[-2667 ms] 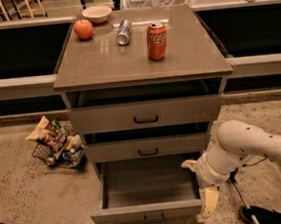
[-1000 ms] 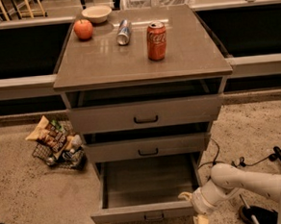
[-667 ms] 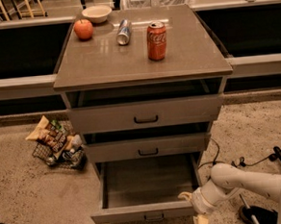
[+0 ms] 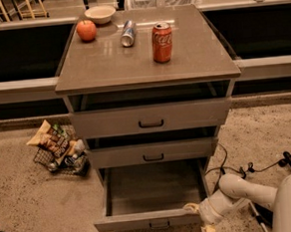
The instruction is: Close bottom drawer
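— On the floor at the left, what lies there?
— A basket (image 4: 57, 146) of snacks, just beside the cabinet (image 4: 107, 66).
— And the bottom drawer (image 4: 150, 190)?
— It is the lowest of three and stands pulled far out.
— Where is the gripper (image 4: 200, 219)?
— Low at the right end of that drawer's front panel. It is wide open and holds nothing.

The gripper (image 4: 200, 219) sat at the right front corner of the bottom drawer (image 4: 150, 188), which jutted out beneath two other drawers (image 4: 150, 118) (image 4: 153, 152).
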